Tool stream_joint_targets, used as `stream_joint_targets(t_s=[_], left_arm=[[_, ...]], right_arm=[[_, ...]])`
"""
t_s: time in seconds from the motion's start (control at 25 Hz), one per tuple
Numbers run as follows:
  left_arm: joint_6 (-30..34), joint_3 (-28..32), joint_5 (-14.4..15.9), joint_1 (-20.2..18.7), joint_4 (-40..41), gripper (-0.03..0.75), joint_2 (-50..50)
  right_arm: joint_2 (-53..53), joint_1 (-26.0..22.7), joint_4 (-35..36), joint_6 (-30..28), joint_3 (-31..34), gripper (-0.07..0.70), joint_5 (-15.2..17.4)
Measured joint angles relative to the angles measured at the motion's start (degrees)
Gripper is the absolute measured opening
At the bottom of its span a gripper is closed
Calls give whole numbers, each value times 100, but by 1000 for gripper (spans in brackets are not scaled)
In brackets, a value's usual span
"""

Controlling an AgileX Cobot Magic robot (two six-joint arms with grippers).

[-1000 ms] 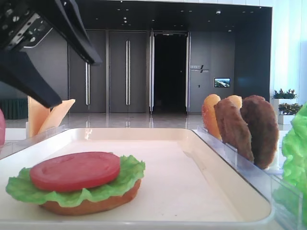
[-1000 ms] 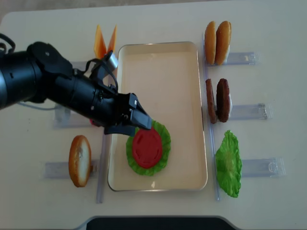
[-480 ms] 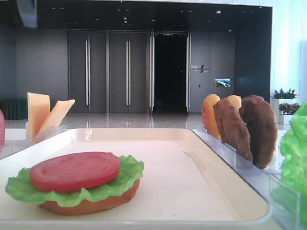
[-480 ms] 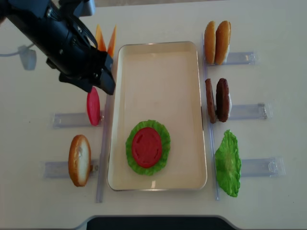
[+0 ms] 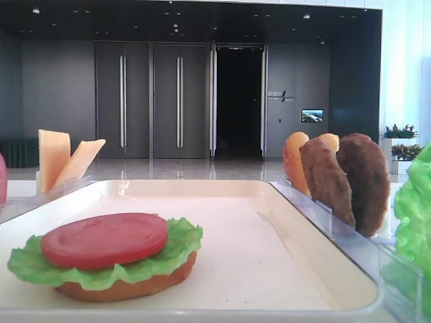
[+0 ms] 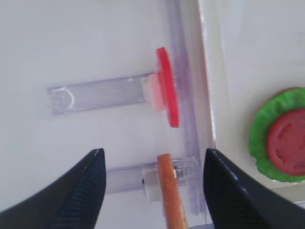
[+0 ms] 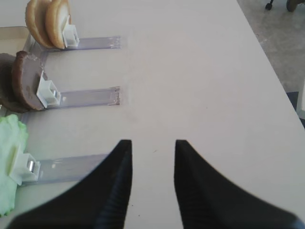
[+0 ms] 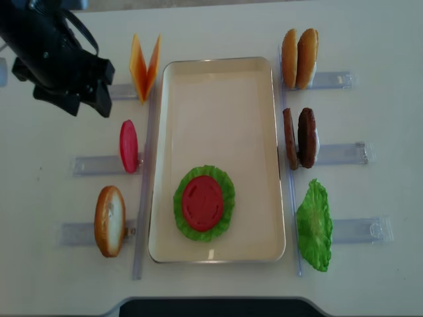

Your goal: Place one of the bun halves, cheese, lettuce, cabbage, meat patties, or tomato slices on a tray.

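The cream-white tray [image 8: 218, 86] lies in the middle of the overhead view, long side running top to bottom. In its lower left part sits a stack: a bun half [image 5: 128, 286] at the bottom, a lettuce leaf [image 8: 228, 191] on it, and a tomato slice [image 8: 202, 203] on top.

The left gripper [image 8: 86, 105] is at the upper left of the overhead frame, over the bare table [image 8: 370, 33] and well apart from the tray. Its two dark fingers [image 6: 81, 191] stand wide apart with nothing between them. Its wrist view looks down on a second tomato slice [image 6: 167, 93] standing on edge in a clear rack [image 6: 95, 93] and, lower in the frame, on the edge of a bun half [image 6: 170, 195] in another rack.

In the overhead view, two cheese slices [image 8: 145, 66] lean in a V at the upper left of the tray. Right of the tray stand two bun halves [image 8: 299, 58] at the top, two meat patties [image 8: 300, 138] in the middle and a second lettuce leaf [image 8: 314, 226] at the lower right, each in a clear rack.

The right gripper [image 7: 152, 157] appears only in its own wrist view, at the bottom of the frame, its fingers parted and empty above the bare table.
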Motion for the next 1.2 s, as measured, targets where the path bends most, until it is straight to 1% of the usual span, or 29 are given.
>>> stream_joint_targets(t_s=[0.12,0.2,0.24,0.32,0.44,0.88,1.04,1.2], left_arm=[[140,0,0,649,0,482,0],[229,0,4,1011,0,471,0],[294,0,4,1172,0,464,-2],[430,0,4,1350,92,450,-21],[575,0,4,1385,114,440,-90],[633,38,24,1389,244,433,-661],[633,408,31,1389,244,432,-1069],[633,997,44,1389,244,432,-1688]], right_arm=[[0,0,0,0,0,244,0],[0,0,0,0,0,244,0],[0,0,0,0,0,244,0],[0,0,0,0,0,244,0],[0,0,0,0,0,244,0],[0,0,0,0,0,244,0],[0,0,0,0,0,244,0],[0,0,0,0,0,244,0]])
